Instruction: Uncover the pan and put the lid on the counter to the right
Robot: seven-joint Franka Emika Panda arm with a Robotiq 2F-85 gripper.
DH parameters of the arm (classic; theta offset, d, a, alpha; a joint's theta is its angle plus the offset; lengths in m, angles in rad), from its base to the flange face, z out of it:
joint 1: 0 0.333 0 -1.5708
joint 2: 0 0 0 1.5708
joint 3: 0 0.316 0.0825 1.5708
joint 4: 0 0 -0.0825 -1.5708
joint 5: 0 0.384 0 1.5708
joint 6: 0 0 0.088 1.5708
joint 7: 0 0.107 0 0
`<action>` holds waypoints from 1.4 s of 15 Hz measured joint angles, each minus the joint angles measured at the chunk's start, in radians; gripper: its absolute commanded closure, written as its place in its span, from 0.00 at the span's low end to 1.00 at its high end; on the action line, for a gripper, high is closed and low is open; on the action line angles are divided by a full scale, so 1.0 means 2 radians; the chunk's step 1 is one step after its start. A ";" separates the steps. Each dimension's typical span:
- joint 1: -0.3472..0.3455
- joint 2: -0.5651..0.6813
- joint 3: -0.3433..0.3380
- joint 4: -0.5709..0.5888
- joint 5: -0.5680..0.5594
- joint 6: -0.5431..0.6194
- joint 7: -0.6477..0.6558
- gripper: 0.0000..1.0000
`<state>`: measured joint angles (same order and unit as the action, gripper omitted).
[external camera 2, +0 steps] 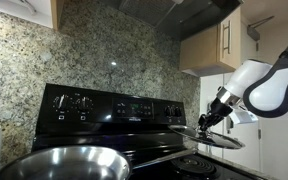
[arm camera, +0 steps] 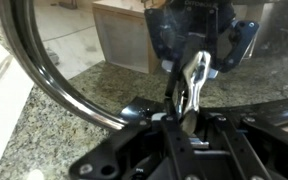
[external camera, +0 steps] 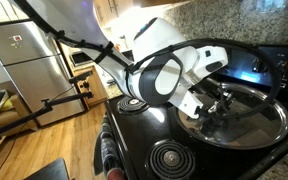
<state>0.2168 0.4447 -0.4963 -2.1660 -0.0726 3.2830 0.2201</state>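
Note:
My gripper (arm camera: 187,100) is shut on the shiny metal handle (arm camera: 196,70) at the middle of the lid. The lid (external camera 2: 220,137) is a clear glass disc with a metal rim (arm camera: 64,92). It hangs tilted in the air at the stove's far end, under the gripper (external camera 2: 211,117). In an exterior view the lid (external camera: 246,118) fills the right side below the gripper (external camera: 217,97). Speckled granite counter (arm camera: 44,135) shows under and through the glass in the wrist view. The uncovered silver pan (external camera 2: 59,162) sits in the near foreground, well apart from the lid.
The glossy black stovetop carries a coil burner (external camera: 170,157). The stove's control panel (external camera 2: 114,105) stands against a granite backsplash (external camera 2: 94,50). A wooden cabinet (external camera 2: 212,45) hangs above the lid's side. A steel fridge (external camera: 24,55) stands across the wooden floor.

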 measured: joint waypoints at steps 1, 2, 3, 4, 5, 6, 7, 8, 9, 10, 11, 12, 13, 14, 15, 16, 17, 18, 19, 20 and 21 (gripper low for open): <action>-0.003 0.000 -0.001 0.001 0.004 0.000 0.003 0.96; -0.006 0.000 -0.002 0.002 0.009 0.000 0.004 0.96; -0.010 0.000 -0.002 0.002 0.013 0.000 0.004 0.96; -0.014 0.000 -0.002 0.002 0.016 0.000 0.005 0.96; -0.017 0.000 -0.003 0.003 0.020 0.000 0.007 0.96; -0.021 0.000 -0.003 0.003 0.022 -0.001 0.010 0.96; -0.025 0.000 -0.003 0.003 0.024 -0.001 0.011 0.96; -0.028 0.001 -0.003 0.003 0.027 -0.002 0.011 0.96; -0.032 0.002 -0.003 0.003 0.030 -0.002 0.011 0.96; -0.036 0.004 -0.003 0.003 0.032 -0.002 0.012 0.96; -0.039 0.007 -0.003 0.004 0.034 -0.003 0.012 0.96; -0.043 0.010 -0.002 0.004 0.038 -0.003 0.013 0.96; -0.048 0.013 -0.001 0.005 0.043 -0.003 0.013 0.96; -0.053 0.016 0.000 0.006 0.048 -0.004 0.014 0.96; -0.059 0.020 0.002 0.007 0.052 -0.005 0.015 0.96; -0.066 0.023 0.005 0.009 0.055 -0.006 0.018 0.96; -0.073 0.027 0.008 0.012 0.058 -0.007 0.022 0.96; -0.080 0.031 0.010 0.014 0.061 -0.008 0.024 0.96; -0.086 0.034 0.013 0.017 0.064 -0.009 0.028 0.96; -0.093 0.037 0.016 0.020 0.067 -0.010 0.031 0.96; -0.101 0.041 0.020 0.024 0.077 -0.011 0.031 0.96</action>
<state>0.0152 0.5259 -0.4559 -2.1183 0.0819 3.2615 0.2814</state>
